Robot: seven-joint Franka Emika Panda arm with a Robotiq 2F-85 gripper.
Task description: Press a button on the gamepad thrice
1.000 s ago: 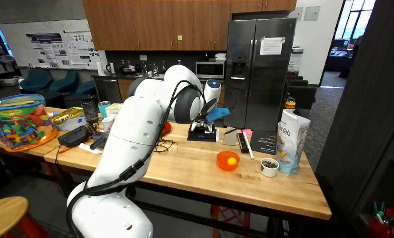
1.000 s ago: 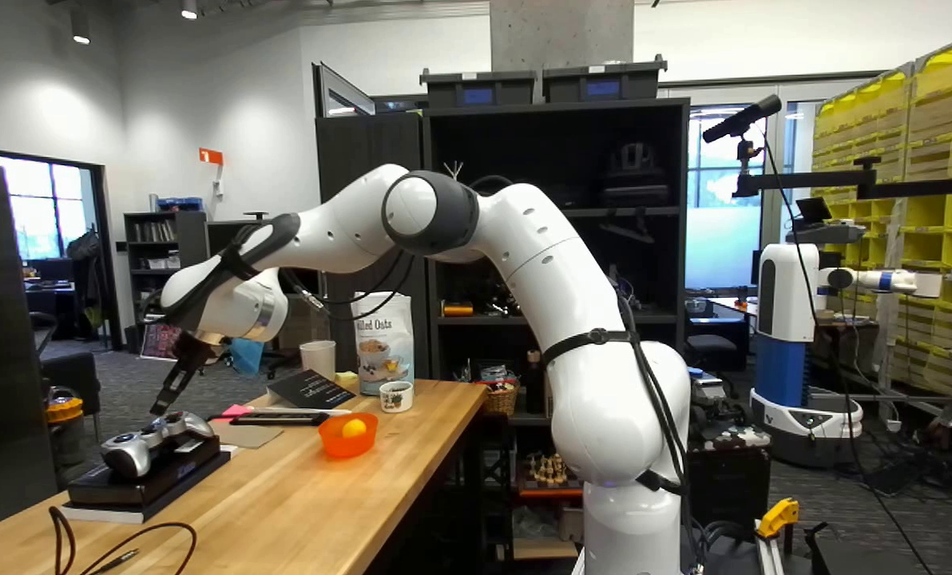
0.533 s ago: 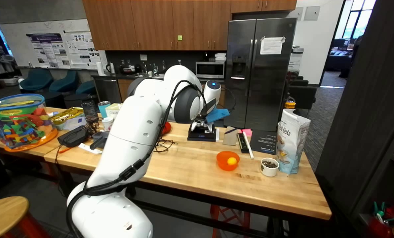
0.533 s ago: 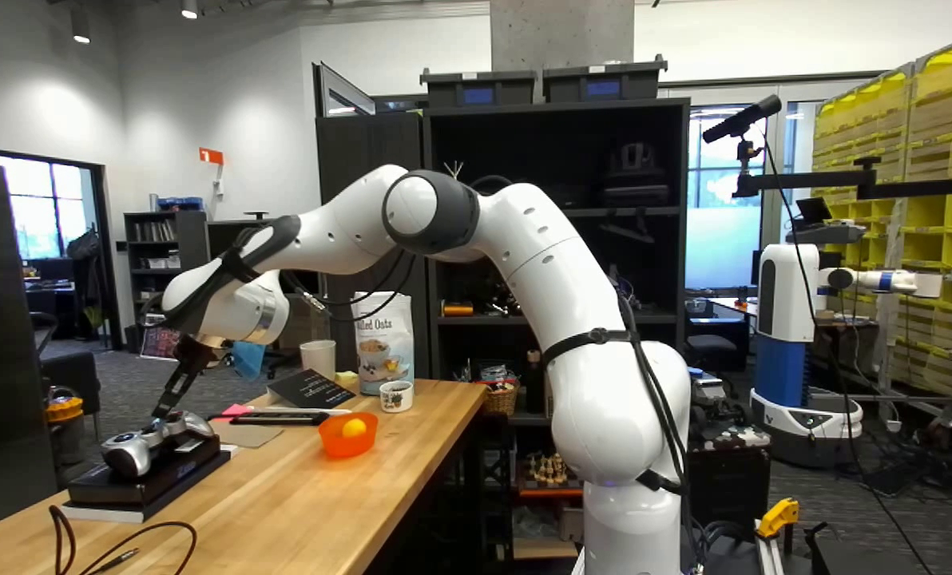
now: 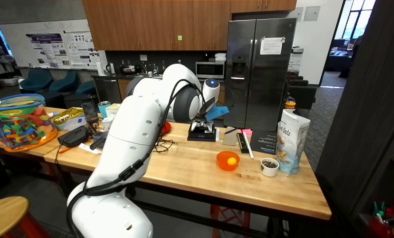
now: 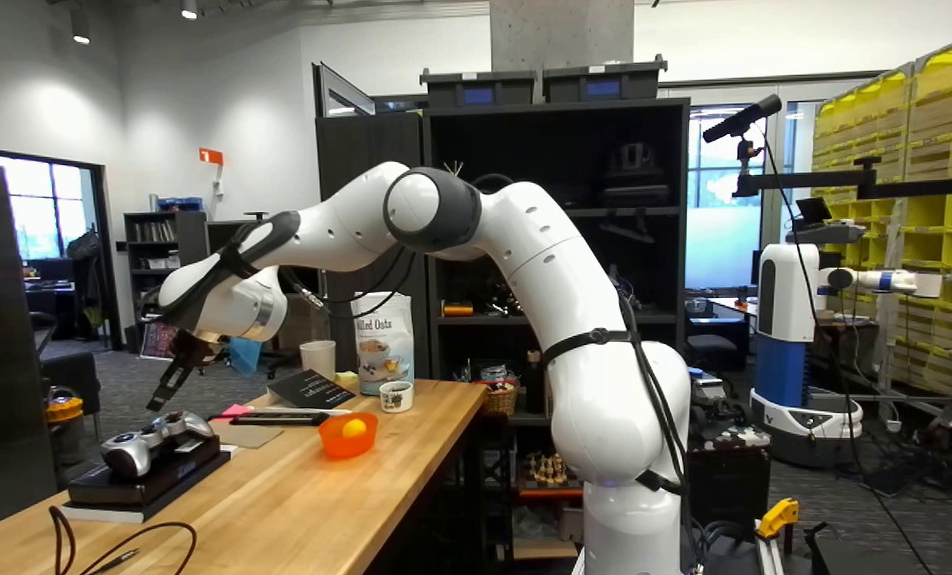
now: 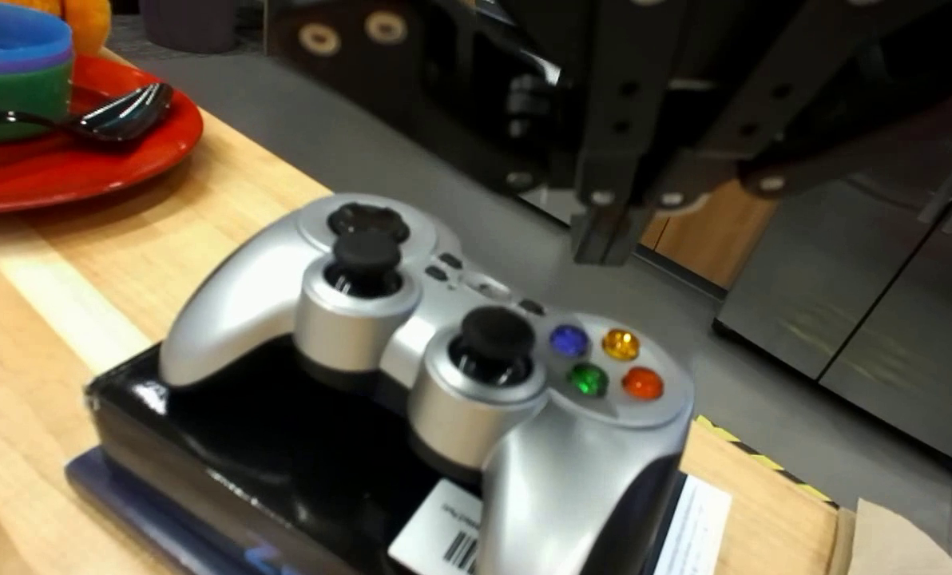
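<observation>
Presently, your gripper (image 7: 605, 243) stands just apart from the silver gamepad (image 7: 452, 303), jaws closed tip to tip; the gamepad lies on a black box (image 7: 284, 435) stacked on the counter (image 6: 300, 503).

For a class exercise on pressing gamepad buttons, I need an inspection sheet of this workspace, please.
Surface: wooden table, laden with many items.
Job's things: silver gamepad on a black box, coloured buttons facing up.
Clutter: orange bowl holding a yellow ball; oats bag; small white cup.
Gripper: shut, hanging above the gamepad, not touching it.
Cables: black cable strapped along the arm; loose cable on the table.
Surroundings: fridge and microwave beyond the table.
</observation>
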